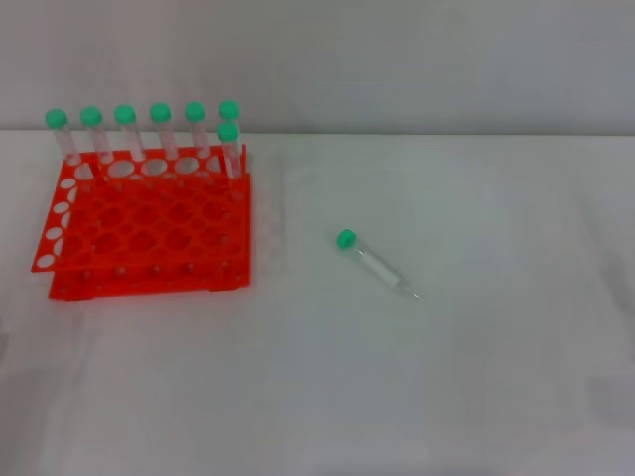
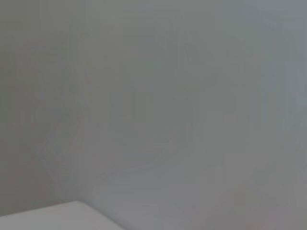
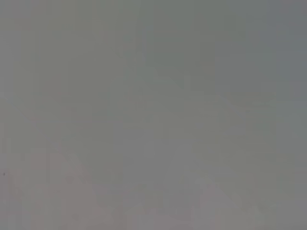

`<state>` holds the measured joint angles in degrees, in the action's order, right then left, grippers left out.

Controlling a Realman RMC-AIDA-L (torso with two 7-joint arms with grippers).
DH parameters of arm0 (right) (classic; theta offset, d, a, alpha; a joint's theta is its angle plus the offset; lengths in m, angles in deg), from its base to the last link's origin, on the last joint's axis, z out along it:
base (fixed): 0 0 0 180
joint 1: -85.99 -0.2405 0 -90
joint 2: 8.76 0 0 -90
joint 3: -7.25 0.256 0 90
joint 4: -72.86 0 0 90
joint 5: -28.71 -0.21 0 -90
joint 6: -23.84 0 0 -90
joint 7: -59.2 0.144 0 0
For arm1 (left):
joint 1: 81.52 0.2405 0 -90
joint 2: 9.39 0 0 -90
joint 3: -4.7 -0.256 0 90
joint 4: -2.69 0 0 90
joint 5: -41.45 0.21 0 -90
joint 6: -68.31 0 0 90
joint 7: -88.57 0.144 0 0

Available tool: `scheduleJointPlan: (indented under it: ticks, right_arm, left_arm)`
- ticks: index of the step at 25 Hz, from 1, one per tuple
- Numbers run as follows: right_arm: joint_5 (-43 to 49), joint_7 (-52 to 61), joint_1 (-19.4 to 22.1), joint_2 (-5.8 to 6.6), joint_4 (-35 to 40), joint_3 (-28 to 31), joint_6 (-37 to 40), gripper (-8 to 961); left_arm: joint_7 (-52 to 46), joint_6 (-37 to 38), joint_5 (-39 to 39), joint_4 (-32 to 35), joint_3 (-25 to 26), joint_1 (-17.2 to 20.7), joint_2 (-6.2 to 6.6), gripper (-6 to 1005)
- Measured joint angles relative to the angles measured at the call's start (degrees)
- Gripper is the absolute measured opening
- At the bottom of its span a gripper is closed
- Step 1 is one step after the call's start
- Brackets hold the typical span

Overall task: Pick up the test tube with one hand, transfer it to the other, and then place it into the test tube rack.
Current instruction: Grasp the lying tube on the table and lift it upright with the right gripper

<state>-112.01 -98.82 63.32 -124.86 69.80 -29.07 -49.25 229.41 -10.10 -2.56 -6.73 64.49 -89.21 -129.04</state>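
Note:
A slim clear test tube (image 1: 374, 263) with a green cap lies flat on the white table, right of centre, its cap toward the far left and its tapered tip toward the near right. The bright orange-red test tube rack (image 1: 149, 223) stands at the left of the table. Several identical green-capped tubes (image 1: 161, 134) stand upright in its far row. Neither gripper shows in the head view. Both wrist views show a plain grey surface, with no fingers and no tube.
The white table (image 1: 446, 377) runs to a pale wall at the back. A pale table corner (image 2: 48, 218) shows in the left wrist view.

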Motion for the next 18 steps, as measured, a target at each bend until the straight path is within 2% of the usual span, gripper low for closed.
scheduleJointPlan:
  ticks: [7,12,16,17,18]
  right_arm:
    - [0.0,0.7,-0.3,0.00,-0.5,0.0,0.4,876]
    - [0.3,7.1,0.0,0.29,0.0,-0.3,1.0,875]
    - [2.8,13.5,0.3,0.84,3.7,-3.6,1.1,874]
    - [7.0,21.1,1.2,1.20,10.8,-8.3,1.2,874]
    - [8.3,23.5,1.4,1.35,12.9,-9.5,1.5,874]
  left_arm:
    - [0.3,0.0,-0.1,0.1,0.1,0.1,0.04,888]
    - [0.3,-0.3,-0.2,0.9,0.1,0.9,0.07,887]
    - [0.4,-1.5,-0.2,1.0,0.1,2.0,0.12,887]
    - [0.4,-1.7,-0.2,1.0,0.1,2.2,0.12,887]
    - [0.4,-2.0,-0.2,1.0,0.1,2.6,0.12,887]
